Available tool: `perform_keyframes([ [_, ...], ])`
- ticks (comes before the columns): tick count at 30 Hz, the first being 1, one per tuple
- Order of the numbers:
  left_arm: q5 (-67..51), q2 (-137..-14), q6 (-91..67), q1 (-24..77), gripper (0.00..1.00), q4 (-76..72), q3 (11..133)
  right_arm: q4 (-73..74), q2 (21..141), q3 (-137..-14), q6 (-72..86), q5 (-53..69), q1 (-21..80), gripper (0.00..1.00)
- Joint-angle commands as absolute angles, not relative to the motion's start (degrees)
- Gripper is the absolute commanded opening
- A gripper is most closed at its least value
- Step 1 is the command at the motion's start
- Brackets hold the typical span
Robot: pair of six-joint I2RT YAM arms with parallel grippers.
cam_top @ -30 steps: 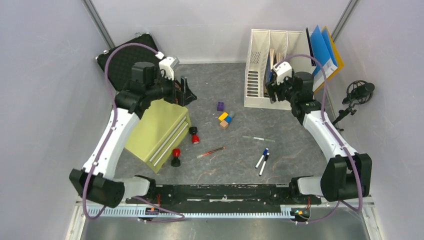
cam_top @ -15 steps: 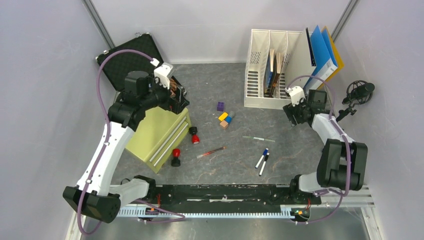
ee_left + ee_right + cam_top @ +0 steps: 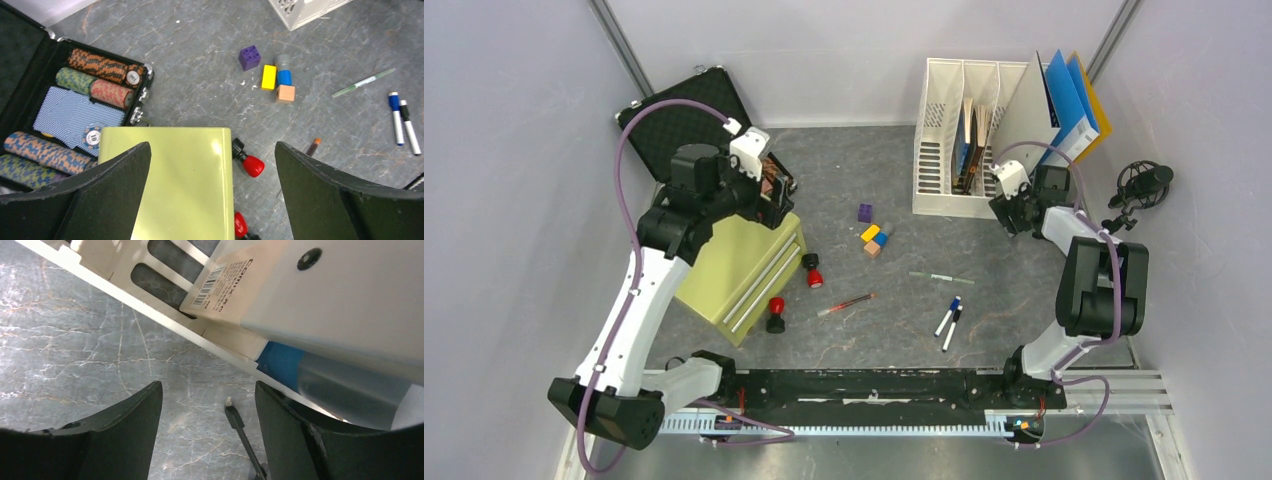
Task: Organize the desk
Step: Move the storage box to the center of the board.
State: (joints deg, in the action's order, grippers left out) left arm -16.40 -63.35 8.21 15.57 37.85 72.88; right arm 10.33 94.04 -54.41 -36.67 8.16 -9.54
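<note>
Most of the tidying looked undone. Loose on the dark marbled counter (image 3: pixel 1024 290) lay two markers (image 3: pixel 949 322), a green pen (image 3: pixel 941 277), a red pen (image 3: pixel 845 304), coloured blocks (image 3: pixel 874 238) and two red-capped pieces (image 3: pixel 812 270), all between the yellow-green cabinet (image 3: pixel 739 260) and the white file rack (image 3: pixel 944 140). Only the rack's folders and the chips in the open case (image 3: pixel 75 100) seemed put away. The left claw (image 3: pixel 212 195) hung wide open and empty above the cabinet. The right claw (image 3: pixel 207 435), jaws apart and holding nothing, sat low beside the rack.
</note>
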Motion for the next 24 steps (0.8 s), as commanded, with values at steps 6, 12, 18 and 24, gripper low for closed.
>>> perform_keyframes([
  [6, -3.62, -61.58, 17.2, 15.64, 1.0, 45.57, 73.83, 8.39, 91.92, -56.24, -36.58, 12.26, -9.35, 0.74],
  [12, 4.17, -58.95, 19.47, 14.71, 1.0, 50.82, 73.58, 12.62, 79.24, -46.42, -38.11, 16.63, -3.59, 0.75],
  [18, 9.78, -56.43, 21.75, 13.34, 1.0, 60.12, 76.81, 16.57, 70.33, -47.25, -37.26, 20.42, 10.79, 0.82],
  [24, 10.68, -55.57, 21.66, 8.92, 1.0, 66.39, 79.11, 15.16, 72.18, -54.66, -33.51, 23.47, 25.29, 0.89],
])
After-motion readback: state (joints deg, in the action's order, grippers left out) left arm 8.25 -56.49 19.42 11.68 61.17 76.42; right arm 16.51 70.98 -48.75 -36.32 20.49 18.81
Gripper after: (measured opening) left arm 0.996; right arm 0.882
